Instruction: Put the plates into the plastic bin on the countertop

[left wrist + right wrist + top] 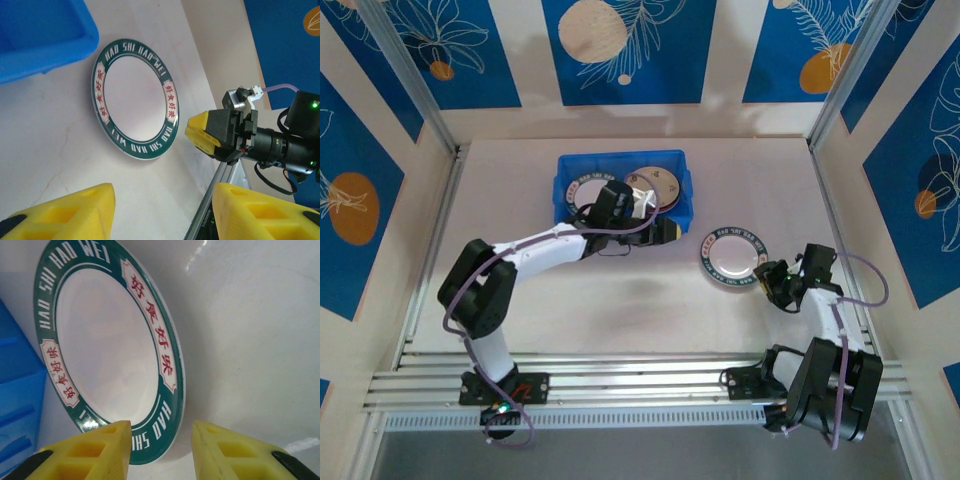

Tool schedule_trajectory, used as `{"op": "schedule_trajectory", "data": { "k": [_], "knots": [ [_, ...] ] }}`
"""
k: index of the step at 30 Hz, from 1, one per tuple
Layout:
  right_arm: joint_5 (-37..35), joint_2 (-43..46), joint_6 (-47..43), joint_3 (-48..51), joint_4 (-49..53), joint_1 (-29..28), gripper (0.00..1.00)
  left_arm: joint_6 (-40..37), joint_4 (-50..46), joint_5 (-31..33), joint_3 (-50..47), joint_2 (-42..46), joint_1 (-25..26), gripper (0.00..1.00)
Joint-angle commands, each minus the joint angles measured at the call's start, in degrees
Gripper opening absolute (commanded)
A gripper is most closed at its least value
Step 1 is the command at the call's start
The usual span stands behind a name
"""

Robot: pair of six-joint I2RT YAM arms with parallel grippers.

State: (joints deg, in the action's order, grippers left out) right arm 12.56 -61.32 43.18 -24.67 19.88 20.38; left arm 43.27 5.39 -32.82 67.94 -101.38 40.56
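Listing from left to right in the overhead view, we record the following.

Item one: the left arm [535,250], reaching up and rightward from its base across the countertop [620,310] to the near wall of the blue bin [620,157].

Item two: the bin itself, at the back centre of the countertop. It holds at least two plates: a white plate with a dark green rim [586,190] on its left side, partly covered by the arm's wrist, and a cream plate with a dark rim [660,186] on its right side.

Item three: the left gripper [163,190], near the bin's front right corner and pointing right. Its yellow fingers are spread wide, with nothing between them.

Item four: a white plate with a green lettered rim [732,254]. It lies flat on the countertop to the right of the bin, outside it and apart from its wall.

Item five: the right gripper [161,427], low at that plate's near right edge. We see its fingers standing apart, one on either side of the rim's outer edge and pinching nothing. From the left wrist camera its fingertips sit just beside the plate, with a small gap.
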Motion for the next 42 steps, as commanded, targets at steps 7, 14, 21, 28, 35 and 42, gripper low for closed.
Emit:
{"op": "schedule_trajectory", "data": {
  "k": [7, 14, 21, 28, 35, 42],
  "knots": [
    [-0.33, -5.2, 0.3, 0.51, -5.39, -2.13, 0.37, 1.03, 2.42, -1.37, -0.97, -1.39, 1.04, 0.54],
    [-0.43, -10.08, 0.14, -0.13, -8.41, -3.47, 0.36, 1.21, 2.43, -1.36, -0.84, -2.23, 1.1, 0.53],
    [-0.6, -12.48, 0.57, -0.38, -10.42, -4.35, 0.31, 0.94, 2.17, -1.02, -1.14, -2.24, 1.06, 0.52],
    [-1.26, -12.27, 1.37, 0.31, -11.64, -4.3, 0.25, 0.72, 1.99, -0.93, -0.8, -2.74, 0.93, 0.52],
    [-1.75, -10.82, 1.8, 0.65, -12.24, -4.26, 0.19, 0.85, 2.05, -1.0, -0.88, -2.81, 1.0, 0.51],
    [-1.87, -9.1, 1.56, 0.76, -12.23, -3.79, 0.07, 0.68, 2.0, -0.64, -0.77, -2.77, 0.97, 0.5]
  ]
}}
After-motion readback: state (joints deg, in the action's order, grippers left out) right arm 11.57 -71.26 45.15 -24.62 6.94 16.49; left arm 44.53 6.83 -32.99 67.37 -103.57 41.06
